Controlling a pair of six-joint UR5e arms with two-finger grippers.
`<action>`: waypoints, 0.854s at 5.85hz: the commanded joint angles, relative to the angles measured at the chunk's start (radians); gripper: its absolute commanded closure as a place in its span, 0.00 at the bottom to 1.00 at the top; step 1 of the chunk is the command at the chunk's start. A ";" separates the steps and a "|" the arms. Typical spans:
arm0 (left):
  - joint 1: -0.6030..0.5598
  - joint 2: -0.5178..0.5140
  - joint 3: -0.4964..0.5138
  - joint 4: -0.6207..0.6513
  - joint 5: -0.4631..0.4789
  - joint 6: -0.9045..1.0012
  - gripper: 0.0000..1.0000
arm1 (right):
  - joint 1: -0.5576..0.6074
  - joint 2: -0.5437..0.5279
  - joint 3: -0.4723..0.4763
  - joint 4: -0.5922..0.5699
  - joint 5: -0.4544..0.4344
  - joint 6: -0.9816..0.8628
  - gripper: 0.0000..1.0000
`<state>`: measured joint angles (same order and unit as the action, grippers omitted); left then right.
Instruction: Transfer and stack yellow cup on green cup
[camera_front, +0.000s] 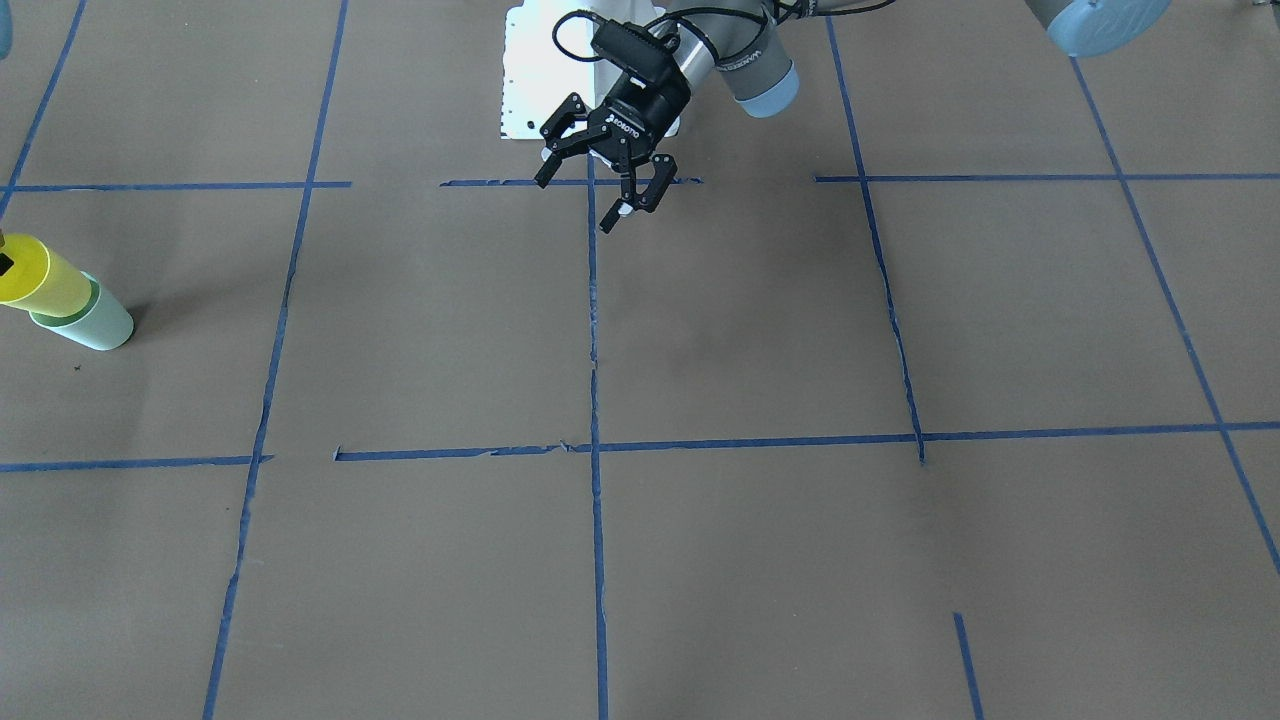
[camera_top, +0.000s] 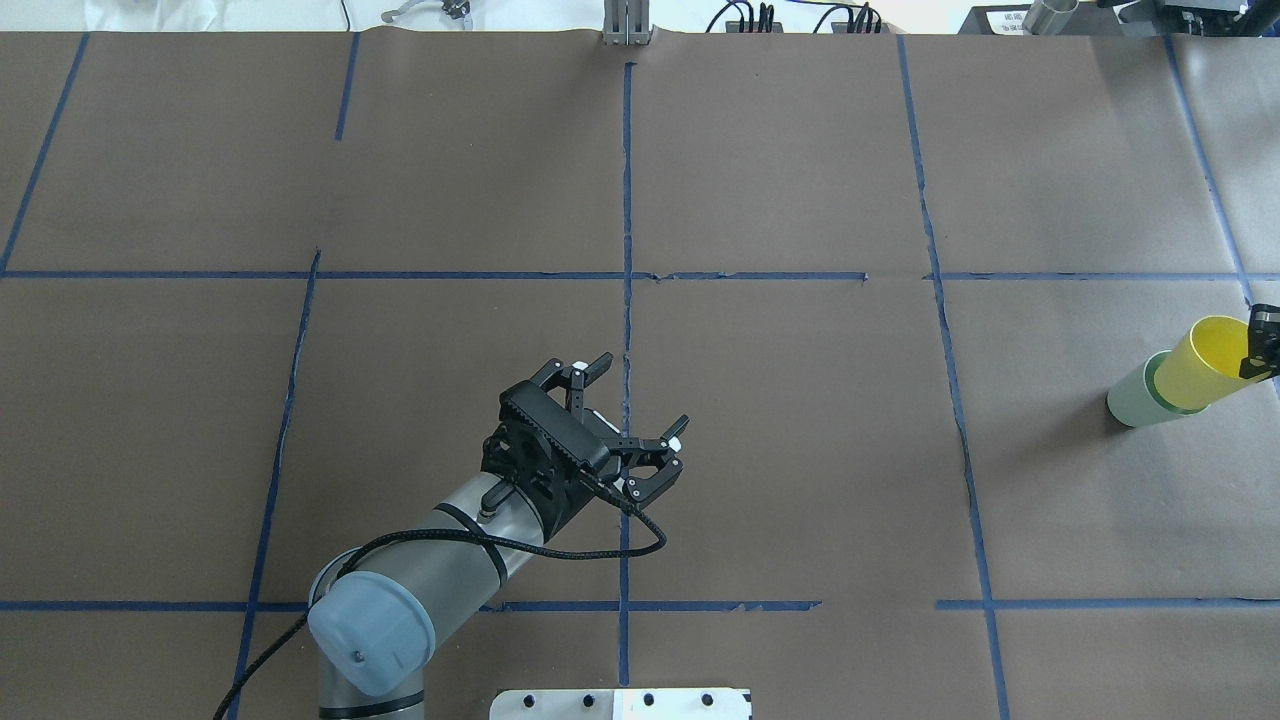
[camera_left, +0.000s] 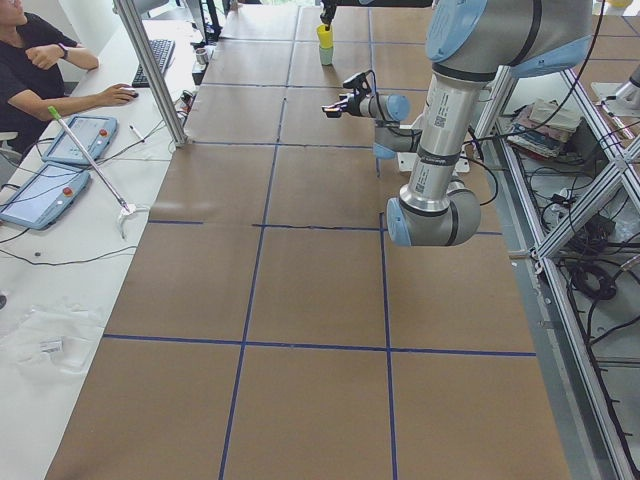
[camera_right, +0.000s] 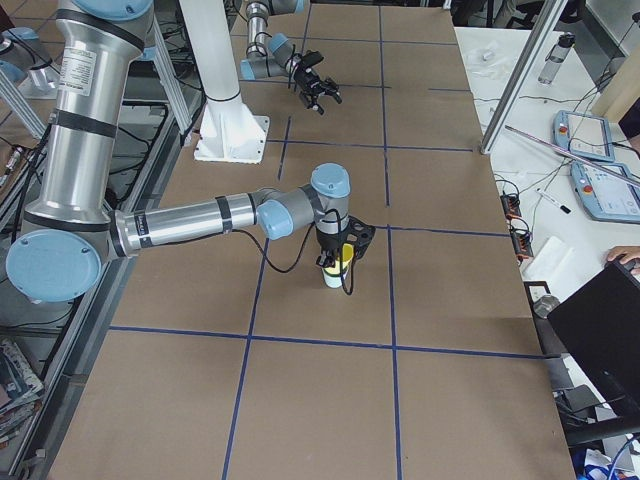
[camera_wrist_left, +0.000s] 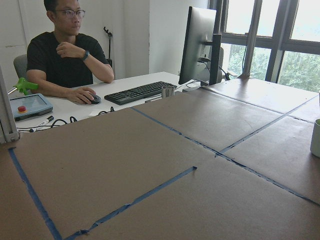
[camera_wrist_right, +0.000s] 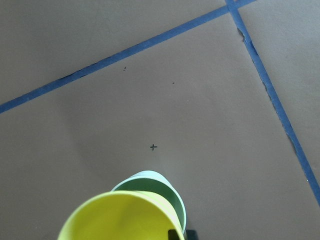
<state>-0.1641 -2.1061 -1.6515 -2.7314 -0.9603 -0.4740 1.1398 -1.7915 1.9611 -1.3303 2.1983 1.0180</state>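
Looking at the surface (camera_top: 800, 470), we find the yellow cup (camera_top: 1198, 365) sitting upright inside the green cup (camera_top: 1128, 405), on the robot's right side. The right pincer (camera_right: 339, 250) is directly over the yellow cup, down at its rim, and we cannot tell if it is clamped on the cup or loose. The left pincer (camera_top: 642, 392) hangs above the middle blue tape line (camera_top: 627, 200), well apart from both cups, with its fingers spread wide.
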 joint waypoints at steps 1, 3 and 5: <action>0.000 -0.009 0.001 0.006 0.000 0.000 0.01 | -0.002 0.000 -0.007 0.000 -0.005 -0.001 0.01; -0.040 -0.008 -0.002 0.060 0.000 0.000 0.01 | -0.002 0.009 -0.007 0.000 -0.008 -0.001 0.00; -0.166 -0.009 -0.004 0.215 -0.049 -0.009 0.01 | -0.002 0.018 -0.002 0.003 -0.005 -0.006 0.00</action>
<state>-0.2658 -2.1150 -1.6548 -2.5910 -0.9778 -0.4788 1.1382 -1.7777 1.9563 -1.3277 2.1929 1.0158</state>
